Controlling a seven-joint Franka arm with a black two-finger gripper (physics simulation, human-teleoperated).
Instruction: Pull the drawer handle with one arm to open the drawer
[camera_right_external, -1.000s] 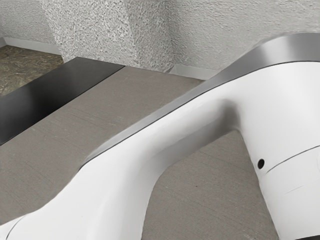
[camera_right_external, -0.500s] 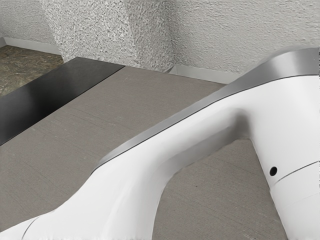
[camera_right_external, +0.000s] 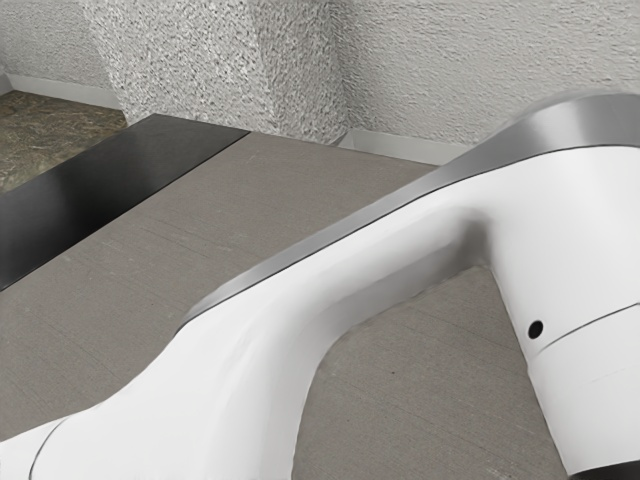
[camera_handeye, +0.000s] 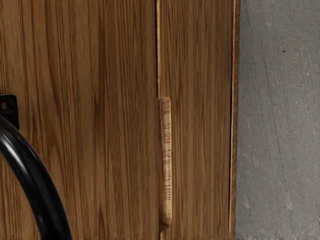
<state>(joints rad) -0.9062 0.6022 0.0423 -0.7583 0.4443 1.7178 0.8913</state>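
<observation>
Grey tabletop (camera_right_external: 150, 270) lies under the white arm (camera_right_external: 420, 290), while the wrist view faces the wooden drawer front (camera_handeye: 100, 100), its slim handle (camera_handeye: 165, 162) near the front's edge; judged still approaching, the gripper, whether clenched or released cannot be told, must next straddle that handle.

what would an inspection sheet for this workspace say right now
surface: grey table, bare where it shows
job's things: wooden drawer front with a straight seam; a light wooden handle lies along that seam, untouched; whether the drawer is open cannot be told
clutter: nothing seen
pincer: nothing seen; the white arm crosses the exterior view
cables: nothing seen; a black curved handle arcs over the wooden front, next to a small black bracket
surroundings: pale textured wall, black panel along the table's edge, brown floor
</observation>
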